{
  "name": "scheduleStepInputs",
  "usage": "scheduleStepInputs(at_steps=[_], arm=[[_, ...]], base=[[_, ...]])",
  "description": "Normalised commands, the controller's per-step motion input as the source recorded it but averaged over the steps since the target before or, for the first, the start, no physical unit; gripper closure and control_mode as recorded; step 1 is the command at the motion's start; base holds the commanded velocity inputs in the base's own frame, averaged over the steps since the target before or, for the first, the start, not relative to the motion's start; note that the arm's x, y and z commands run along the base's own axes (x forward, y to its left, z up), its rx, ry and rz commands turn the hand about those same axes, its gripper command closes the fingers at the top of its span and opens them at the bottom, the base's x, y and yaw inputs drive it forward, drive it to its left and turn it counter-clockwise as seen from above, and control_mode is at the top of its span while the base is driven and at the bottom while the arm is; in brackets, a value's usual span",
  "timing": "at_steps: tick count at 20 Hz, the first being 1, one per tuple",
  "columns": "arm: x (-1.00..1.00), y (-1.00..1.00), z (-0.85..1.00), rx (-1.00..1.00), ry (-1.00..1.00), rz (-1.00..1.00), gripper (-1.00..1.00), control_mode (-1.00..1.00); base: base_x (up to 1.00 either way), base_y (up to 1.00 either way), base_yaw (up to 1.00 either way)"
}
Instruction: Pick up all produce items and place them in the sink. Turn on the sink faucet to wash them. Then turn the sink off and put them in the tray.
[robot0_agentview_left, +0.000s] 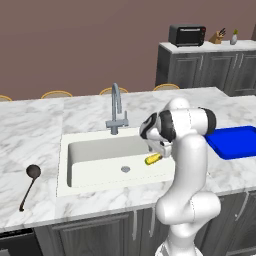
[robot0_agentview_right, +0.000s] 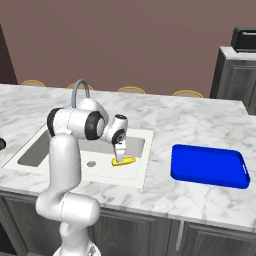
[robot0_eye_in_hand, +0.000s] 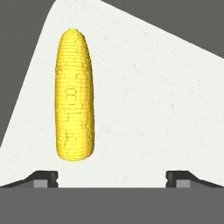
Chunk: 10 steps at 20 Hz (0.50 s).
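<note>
Hand view: the gripper (robot0_eye_in_hand: 112, 177) stands wide over the corn cob (robot0_eye_in_hand: 75, 96) lying in the sink (robot0_eye_in_hand: 148, 96); no writing readable.

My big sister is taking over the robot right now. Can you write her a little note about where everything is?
Gripper: open, fingers apart, holding nothing, low over the sink.
Corn cob: lying on the sink floor, near its right end.
Faucet: no water showing.
Blue tray: on the counter right of the sink.
Done: corn is in the sink.
Left: find the other produce item, wash, turn the water off, move everything to the tray.
</note>
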Motion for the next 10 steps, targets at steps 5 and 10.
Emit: scheduleStepInputs(at_steps=[5,10], arm=[[-0.65,0.00,0.93,0.00,0.00,0.08,-1.00,-1.00],[-0.56,0.00,0.89,0.00,0.00,0.15,-1.00,-1.00]], base=[[0.00,0.00,0.00],[0.00,0.00,0.00]])
